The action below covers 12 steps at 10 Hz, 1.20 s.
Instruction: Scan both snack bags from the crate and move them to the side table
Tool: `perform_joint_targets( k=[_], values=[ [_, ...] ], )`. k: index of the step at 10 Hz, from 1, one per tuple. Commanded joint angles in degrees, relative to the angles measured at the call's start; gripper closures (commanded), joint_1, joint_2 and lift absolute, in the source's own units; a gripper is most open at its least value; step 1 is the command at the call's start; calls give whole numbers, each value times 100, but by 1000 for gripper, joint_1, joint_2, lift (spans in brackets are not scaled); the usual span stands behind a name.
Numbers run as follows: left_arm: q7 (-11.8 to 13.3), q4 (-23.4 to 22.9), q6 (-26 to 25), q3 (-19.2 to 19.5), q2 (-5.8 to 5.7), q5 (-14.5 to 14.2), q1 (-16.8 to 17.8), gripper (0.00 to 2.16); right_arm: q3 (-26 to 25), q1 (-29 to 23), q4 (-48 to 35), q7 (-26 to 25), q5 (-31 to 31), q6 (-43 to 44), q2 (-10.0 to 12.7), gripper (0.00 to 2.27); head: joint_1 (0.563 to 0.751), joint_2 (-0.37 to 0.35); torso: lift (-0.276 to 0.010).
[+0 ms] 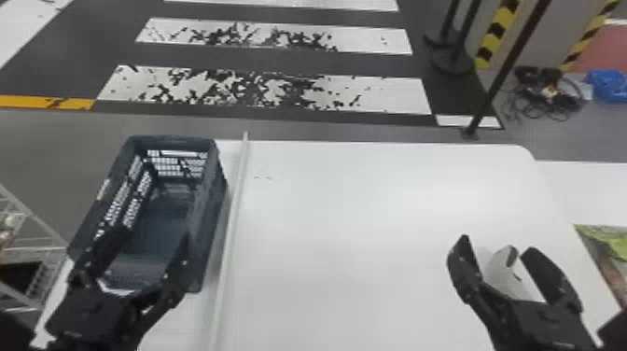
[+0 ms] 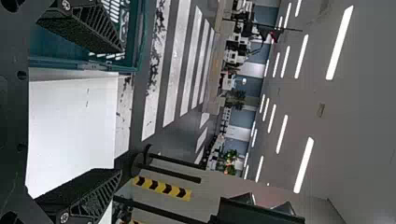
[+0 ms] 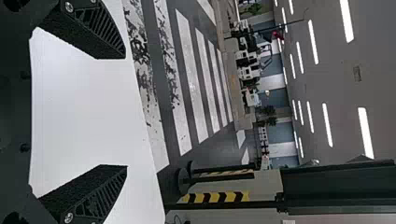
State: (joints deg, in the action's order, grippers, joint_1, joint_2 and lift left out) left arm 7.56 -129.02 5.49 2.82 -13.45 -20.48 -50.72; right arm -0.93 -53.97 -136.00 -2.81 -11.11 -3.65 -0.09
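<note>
1. Likely light and soft, the green-and-brown printed bag [image 1: 609, 252] should crumple readily; its film may slip under a weak pinch, and the contents could crush under a hard one.
2. It lies flat on the white side surface [image 1: 588, 191], just beyond the main surface's right edge. Only part of it is in sight, so I cannot tell whether a second bag overlaps it.
3. For a fresh hold, I would take the plump middle broadly between both fingers; a corner would let it swing or slide out.
4. The left hand [image 1: 154, 238] is wide open, holding nothing, over the near end of the dark blue-green plastic crate [image 1: 207, 233]. The right hand [image 1: 496, 245] is also well open and without a load, above the main surface's near right part.
5. Between the right fingers, as the head view has it, sits a rounded white device with a dark tip [image 1: 501, 270], probably the scanner; it looks ungripped.
6. The crate stands along the left edge of the smooth white main surface [image 1: 350, 224], beside a raised pale strip [image 1: 232, 210].
7. Past the far edge lies a floor with worn white stripes [image 1: 266, 88]; a slim black post [image 1: 504, 70] rises beyond the far right corner.
</note>
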Motion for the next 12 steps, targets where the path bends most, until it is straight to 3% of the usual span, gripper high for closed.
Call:
perform_joint_targets(
  k=[1,12],
  values=[
    [0,8,0,0,0,0,0,83,-4,-8,3,0,-14,0,14,87,695,-32,-29],
    [9,34,-18,0,0,-9,18,83,-30,-34,-94,-18,-85,-88,14,90,695,-33,-29]
  ],
)
